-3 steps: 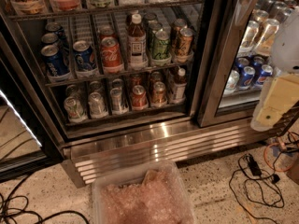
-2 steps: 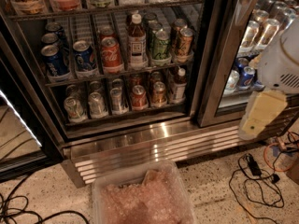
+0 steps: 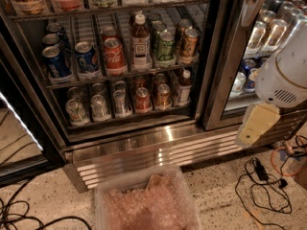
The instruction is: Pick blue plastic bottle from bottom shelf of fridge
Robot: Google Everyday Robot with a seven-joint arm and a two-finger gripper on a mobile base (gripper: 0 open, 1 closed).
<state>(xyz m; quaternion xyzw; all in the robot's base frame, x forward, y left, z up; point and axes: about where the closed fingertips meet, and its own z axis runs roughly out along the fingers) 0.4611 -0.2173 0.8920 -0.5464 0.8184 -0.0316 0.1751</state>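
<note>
The plastic bottle (image 3: 183, 88), small with a white cap and a pale label, stands upright at the right end of the bottom shelf (image 3: 125, 120) of the fridge (image 3: 214, 56), beside several soda cans. A taller white-capped bottle (image 3: 140, 40) stands on the rack above. My gripper (image 3: 255, 125), a cream-coloured part hanging under the white arm body (image 3: 284, 70), is at the right. It hangs in front of the closed right-hand glass door, apart from the bottle, and lower than it and to its right.
A ribbed steel base grille (image 3: 158, 153) runs under the shelf. A clear plastic bin (image 3: 148, 205) with pinkish contents sits on the floor in front. Cables lie on the floor at the right (image 3: 268, 181) and at the left (image 3: 19, 217). More bottles and cans stand behind the right-hand door (image 3: 254, 37).
The arm and my gripper have moved left and a little down, closer to the fridge's middle post. The bottle and cans have not moved.
</note>
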